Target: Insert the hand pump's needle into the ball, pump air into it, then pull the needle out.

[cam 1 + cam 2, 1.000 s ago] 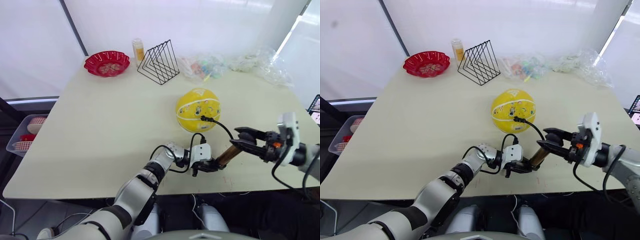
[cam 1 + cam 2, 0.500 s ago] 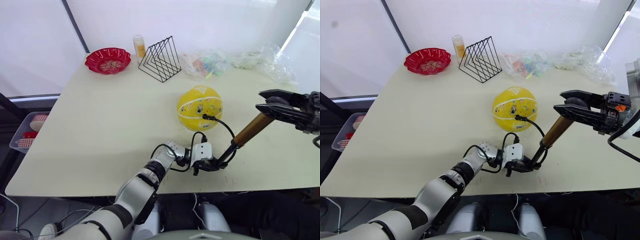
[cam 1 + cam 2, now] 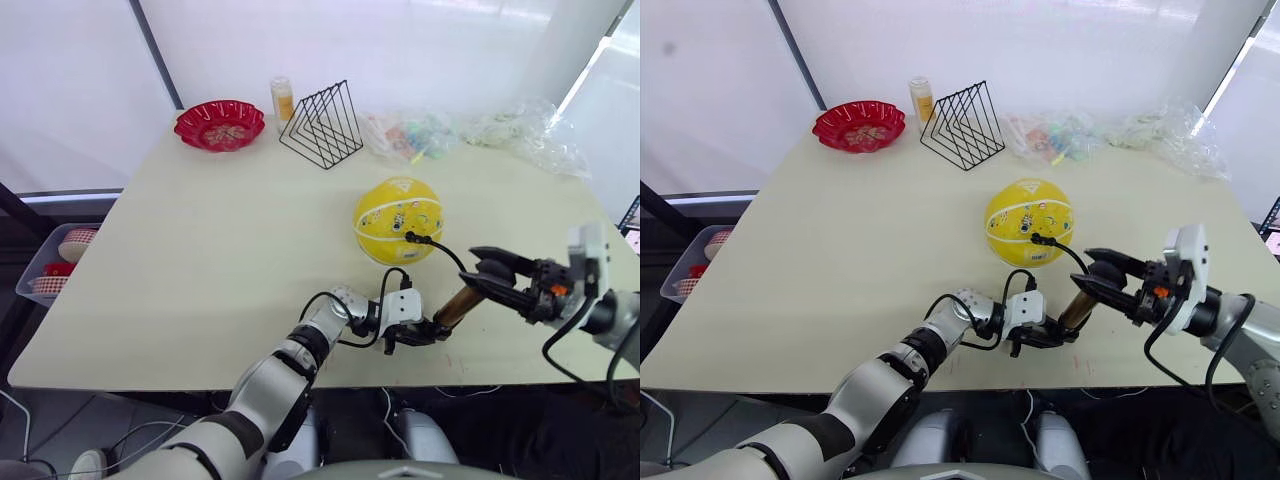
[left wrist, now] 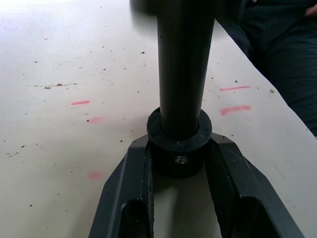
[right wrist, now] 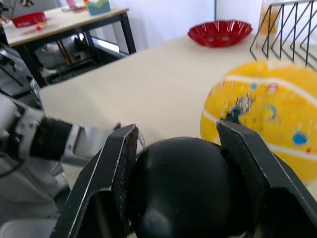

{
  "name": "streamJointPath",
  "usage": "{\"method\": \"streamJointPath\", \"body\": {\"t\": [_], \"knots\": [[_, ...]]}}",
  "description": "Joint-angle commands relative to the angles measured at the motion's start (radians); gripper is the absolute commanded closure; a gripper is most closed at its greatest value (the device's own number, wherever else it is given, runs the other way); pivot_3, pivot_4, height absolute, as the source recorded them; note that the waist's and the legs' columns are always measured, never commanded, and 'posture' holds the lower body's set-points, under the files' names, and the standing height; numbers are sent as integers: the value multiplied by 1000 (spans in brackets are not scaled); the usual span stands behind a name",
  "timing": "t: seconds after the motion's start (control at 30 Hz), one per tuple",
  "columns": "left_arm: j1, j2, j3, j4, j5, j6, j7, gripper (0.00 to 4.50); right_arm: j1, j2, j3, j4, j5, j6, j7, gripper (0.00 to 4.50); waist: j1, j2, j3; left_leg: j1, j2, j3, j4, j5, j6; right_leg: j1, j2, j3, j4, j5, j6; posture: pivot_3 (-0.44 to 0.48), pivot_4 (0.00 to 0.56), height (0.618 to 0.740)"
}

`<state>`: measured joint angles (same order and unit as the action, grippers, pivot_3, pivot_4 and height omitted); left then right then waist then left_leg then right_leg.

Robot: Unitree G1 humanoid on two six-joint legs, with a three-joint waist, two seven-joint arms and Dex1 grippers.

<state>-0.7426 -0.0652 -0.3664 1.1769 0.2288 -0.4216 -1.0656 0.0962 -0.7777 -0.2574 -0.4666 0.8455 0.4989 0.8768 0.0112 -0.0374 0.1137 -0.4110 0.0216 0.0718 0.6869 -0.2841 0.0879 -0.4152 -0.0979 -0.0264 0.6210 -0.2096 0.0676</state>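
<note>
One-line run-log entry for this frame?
phase: pumping | left gripper: shut on hand pump base | right gripper: shut on pump handle | needle: in yellow ball

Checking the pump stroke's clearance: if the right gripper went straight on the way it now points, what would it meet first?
The right gripper, shut on the hand pump's black handle, points nearly level, leftward across the table, above the left gripper clamping the pump's base. I can't tell what it would meet first; depth is hard to judge.

Metal, rubber and matt tabletop

My hand pump (image 3: 452,308) has a shiny bronze metal barrel; the ball (image 3: 398,219) looks smooth yellow rubber; the table (image 3: 200,250) is matt, speckled.
</note>
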Motion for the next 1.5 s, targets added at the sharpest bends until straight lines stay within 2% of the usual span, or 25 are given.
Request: {"method": "streamJointPath", "body": {"t": [0.03, 0.17, 0.37, 0.53, 0.63, 0.77, 1.0, 1.07, 1.17, 1.27, 1.37, 1.5], "knots": [[37, 42, -43, 68, 58, 34, -20, 3507, 20, -7, 0, 26, -39, 4, 17, 2451, 0, 0, 0, 0, 0, -1, 0, 0, 0, 0, 0, -1, 0, 0, 0, 0, 150, 737], [38, 45, -44, 67, 60, 32, -22, 3507, -52, -65, -118, -10, 65, 59, 7, 2451, 1, 4, 2, -1, 0, -1, 0, 1, -2, 0, -1, -1, 0, 0, 0, 0, 150, 737], [37, 43, -44, 68, 60, 31, -25, 3507, -230, -228, -326, -23, 334, 223, -66, 2451, 3, 16, 12, -4, -1, -1, 1, 1, -2, -1, -2, -3, 0, 0, 0, 0, 150, 737], [38, 40, -45, 69, 60, 32, -27, 3507, -318, -321, -420, 20, 444, 317, -110, 2451, 3, 17, 15, -5, -1, -2, 0, 1, -2, -1, -2, -3, -1, 0, 0, 0, 150, 737], [37, 38, -45, 69, 59, 32, -28, 3507, -334, -338, -436, 31, 471, 349, -130, 2451, 2, 16, 15, -5, -1, -1, 1, 1, -2, -1, -3, -3, -1, 0, 0, 0, 150, 737], [36, 37, -45, 69, 57, 33, -27, 3507, -274, -287, -390, -18, 453, 366, -154, 2451, 2, 16, 15, -4, -1, -2, 1, 1, -2, -1, -3, -3, -1, 0, 0, 0, 150, 737], [32, 37, -43, 71, 56, 36, -21, 3509, -119, -160, -214, -77, 262, 287, -140, 2451, 0, 9, 10, -2, -1, -2, 1, 1, -2, 1, -2, -3, -1, 0, 0, 0, 150, 737], [32, 37, -44, 72, 56, 37, -20, 3509, -93, -112, -152, -63, 198, 237, -129, 2451, 0, 5, 8, -2, -1, -2, 1, 1, -2, 2, -2, -3, -1, 0, 0, 0, 150, 737], [35, 40, -43, 73, 57, 37, -17, 3509, -37, 16, 31, -23, 38, 117, -114, 2451, -1, 0, 2, -1, 0, -3, 1, 1, -2, 2, -1, -3, -1, 0, 0, 0, 150, 737], [34, 40, -42, 72, 57, 35, -16, 3509, -4, 40, 98, 17, -81, 32, -79, 2451, -2, 3, -1, -1, 0, -3, 1, 1, -2, 2, 0, -3, -1, 0, -1, 0, 150, 737], [35, 38, -40, 67, 56, 32, -20, 3509, 3, 39, 106, 25, -123, -12, -59, 2451, -2, 2, -1, 0, 0, -3, 1, 1, -2, 2, 0, -4, -1, 0, -1, 0, 150, 737], [38, 39, -40, 67, 56, 31, -19, 3509, -24, -15, -29, -48, -5, 43, -53, 2451, 1, 5, 0, -1, 0, -4, 1, 1, -2, 2, 0, -4, -1, 0, -1, 0, 150, 737]]}}
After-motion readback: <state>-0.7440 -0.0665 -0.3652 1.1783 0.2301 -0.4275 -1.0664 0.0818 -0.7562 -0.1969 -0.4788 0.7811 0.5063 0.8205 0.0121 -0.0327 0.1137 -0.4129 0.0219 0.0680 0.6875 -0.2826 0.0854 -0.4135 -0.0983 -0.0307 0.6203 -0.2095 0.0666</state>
